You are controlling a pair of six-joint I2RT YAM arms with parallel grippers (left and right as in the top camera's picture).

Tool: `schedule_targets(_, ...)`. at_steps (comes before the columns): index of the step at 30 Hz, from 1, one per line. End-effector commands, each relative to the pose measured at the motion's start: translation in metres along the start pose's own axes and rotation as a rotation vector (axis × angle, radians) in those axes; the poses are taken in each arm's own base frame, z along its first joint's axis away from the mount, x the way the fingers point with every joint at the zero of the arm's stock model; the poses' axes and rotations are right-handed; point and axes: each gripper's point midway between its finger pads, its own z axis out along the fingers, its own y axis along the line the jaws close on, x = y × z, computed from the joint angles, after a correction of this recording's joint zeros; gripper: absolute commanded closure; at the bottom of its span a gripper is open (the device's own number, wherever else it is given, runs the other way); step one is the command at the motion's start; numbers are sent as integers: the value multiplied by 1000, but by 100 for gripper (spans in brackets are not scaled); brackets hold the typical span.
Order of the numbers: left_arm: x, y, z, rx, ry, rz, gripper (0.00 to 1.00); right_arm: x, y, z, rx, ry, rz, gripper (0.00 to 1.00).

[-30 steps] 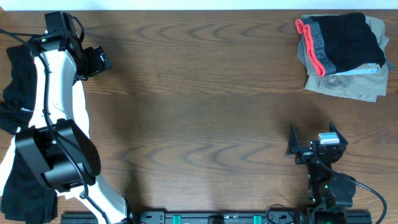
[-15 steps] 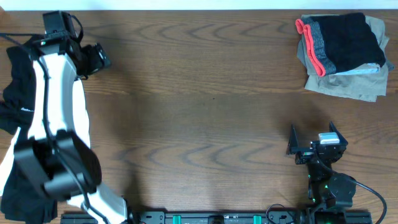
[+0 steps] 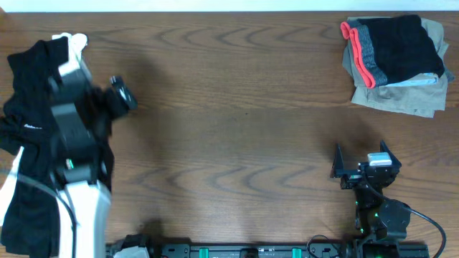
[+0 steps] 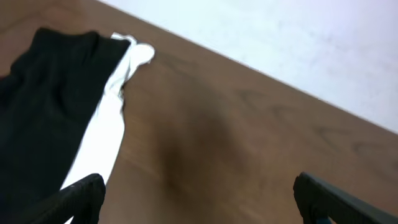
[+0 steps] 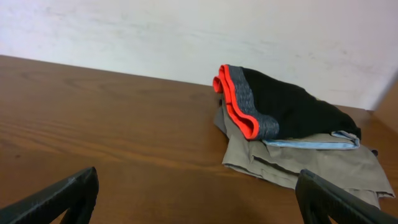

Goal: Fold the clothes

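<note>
Black garment (image 3: 25,82); perhaps three folded clothes (image 3: 396,68)

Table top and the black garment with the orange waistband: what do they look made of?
Table top: wood or wood-look laminate, brown grain lines, low sheen. Black garment: soft matte knit, likely stretchy; heathered grey band edged in orange looks elastic.

Left wrist frame is blurry. Black garment (image 4: 43,106) fills the 9–10 o'clock area, lying on the wood table (image 4: 261,143). White strip (image 4: 102,134) runs along its right edge, ending in a small bunched tip toward 11. White wall (image 4: 298,43) from 12 to 2. Soft dark shadow (image 4: 186,149) on the table near centre. Left gripper (image 4: 199,196) fingertips (image 4: 81,196) at 7 and 5, spread wide, nothing between them.
</note>
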Motion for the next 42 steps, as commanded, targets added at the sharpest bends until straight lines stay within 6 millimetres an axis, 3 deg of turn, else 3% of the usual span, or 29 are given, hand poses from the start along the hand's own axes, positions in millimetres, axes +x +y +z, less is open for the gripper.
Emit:
schedule_targets(1,26,11,-16,4,-37,-12,2,2,-5,0,22,2,12,1)
schedule_targets(9,81,28,-35,44,-142,-81,2,2,-5,0,22,2,12,1)
schedule_targets(14,106,36,-34,73,-197,-151,2,2,-5,0,22,2,12,1)
schedule_targets(20,132,30,-29,145,-252,-139,2,2,-5,0,22,2,12,1)
schedule_targets(29,139,18,-35,185,-270,10,2,2,-5,0,22,2,12,1)
schedule_targets(35,161,25,-34,161,-190,34,2,2,-5,0,22,2,12,1)
schedule_targets(42,151,22,-40,175,-247,69,2,2,-5,0,22,2,12,1)
